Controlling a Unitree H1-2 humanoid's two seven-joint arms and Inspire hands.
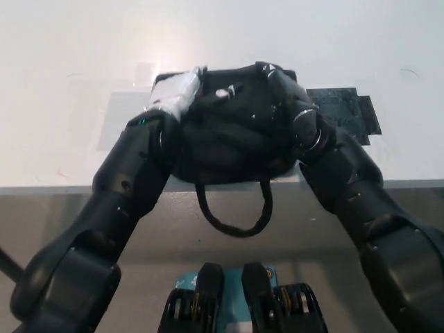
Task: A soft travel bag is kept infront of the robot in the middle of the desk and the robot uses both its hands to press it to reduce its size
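A black soft travel bag (232, 142) lies on the white desk (69, 55) near its front edge, its strap loop (232, 215) hanging over the edge. My white left hand (175, 94) lies flat on the bag's upper left part. My black right hand (277, 87) lies on its upper right part. Both hands press the bag between them; the bag looks squashed and bunched between my arms. The black fingers blend into the black bag.
Dark tape patches (347, 111) are stuck on the desk to the right of the bag. A greyish taped area (125, 114) shows to its left. The desk's front edge (55, 186) runs just below the bag.
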